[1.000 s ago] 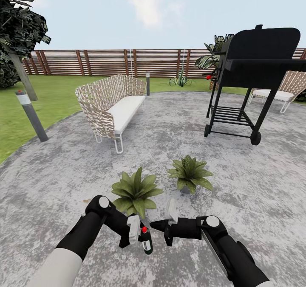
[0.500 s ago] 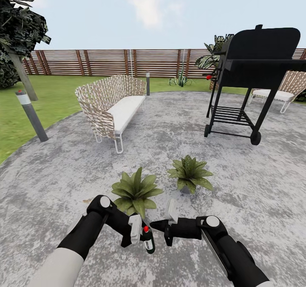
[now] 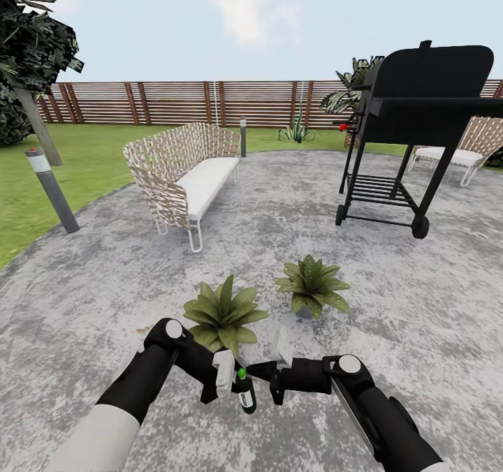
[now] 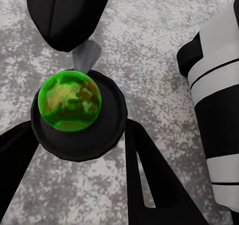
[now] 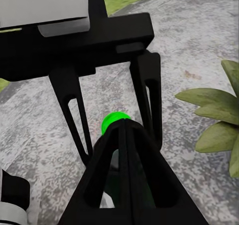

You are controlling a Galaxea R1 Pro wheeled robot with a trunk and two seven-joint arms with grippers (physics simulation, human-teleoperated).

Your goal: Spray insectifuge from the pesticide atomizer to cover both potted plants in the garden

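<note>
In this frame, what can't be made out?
- Atomizer label: head view, too small, partly behind the left tool.
- Atomizer body: left wrist view, hidden under its own green tip.
- Near plant pot: head view, covered by leaves.
- Right tool tips: right wrist view, they overlap the atomizer; contact unclear.

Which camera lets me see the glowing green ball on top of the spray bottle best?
The left wrist view: the green ball on the pesticide atomizer looks big and near. In the right wrist view it peeks out behind shut black fingers. In the head view it is a tiny dot.
</note>
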